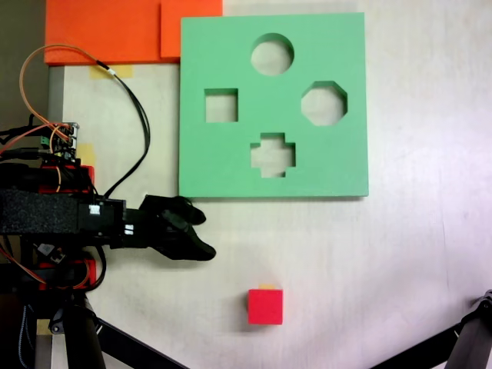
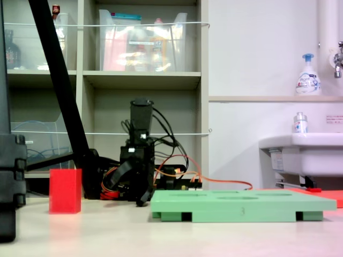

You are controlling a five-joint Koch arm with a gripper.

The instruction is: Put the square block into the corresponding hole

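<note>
The square block (image 1: 265,307) is a small bright red cube on the pale table, below the green foam board (image 1: 346,46); in a fixed view from table height it stands at the left (image 2: 65,190). The corresponding hole (image 1: 221,105) is the square cutout on the board's left side. My black gripper (image 1: 206,234) reaches in from the left, open with nothing between its fingers. It is just below the board's lower left corner and up-left of the block, apart from both. At table height the gripper (image 2: 128,193) hangs low between block and board (image 2: 241,206).
The board also has round (image 1: 272,54), octagonal (image 1: 324,103) and cross-shaped (image 1: 272,154) cutouts. Orange foam sheets (image 1: 108,31) lie at the top left. A yellow tag (image 1: 266,287) peeks from behind the block. Black tripod legs (image 1: 131,342) cross the bottom edge.
</note>
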